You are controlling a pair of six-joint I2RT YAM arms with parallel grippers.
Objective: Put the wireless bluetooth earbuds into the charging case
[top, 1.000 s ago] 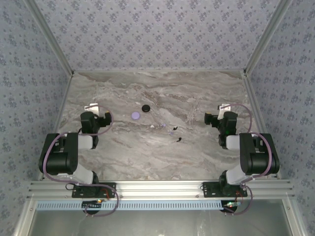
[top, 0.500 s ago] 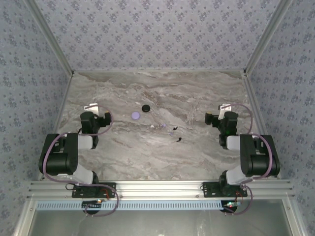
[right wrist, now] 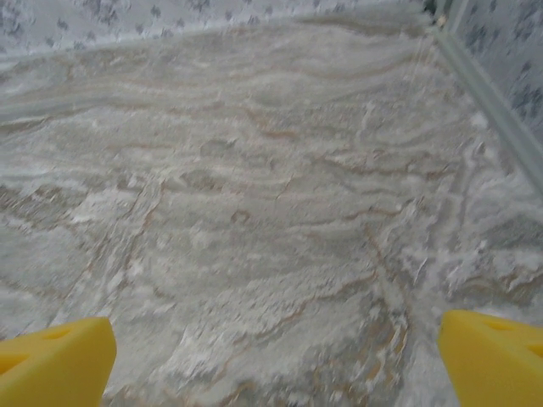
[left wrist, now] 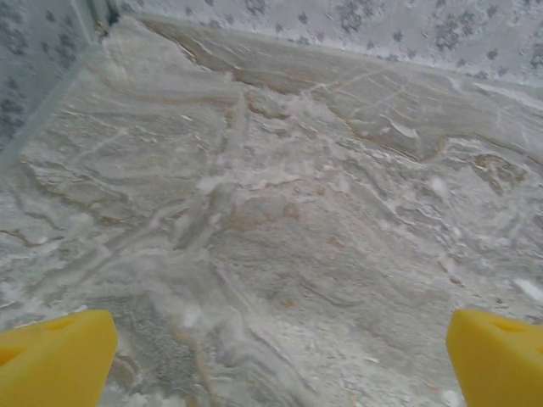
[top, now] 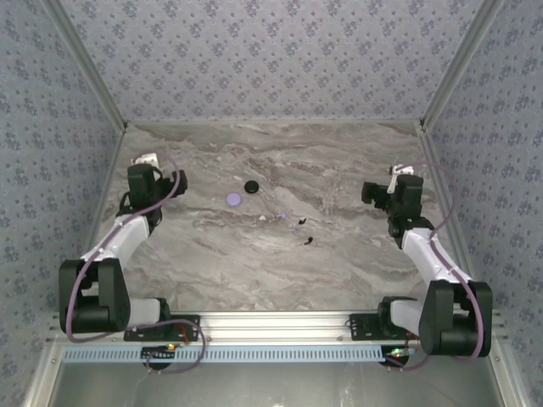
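I saw my left claw (left wrist: 276, 360) and right claw (right wrist: 276, 360) spread wide, holding nothing, above the marbled tabletop (top: 254, 275); the earbuds (top: 295, 228) lay scattered at its middle, well apart from both.

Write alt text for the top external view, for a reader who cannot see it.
Two black-and-white robot arms reach over a grey marbled table, the left gripper and right gripper at its sides. Between them lie a lilac disc, a black disc and tiny scattered earbuds.

Even, bright — wrist views perhaps soft.
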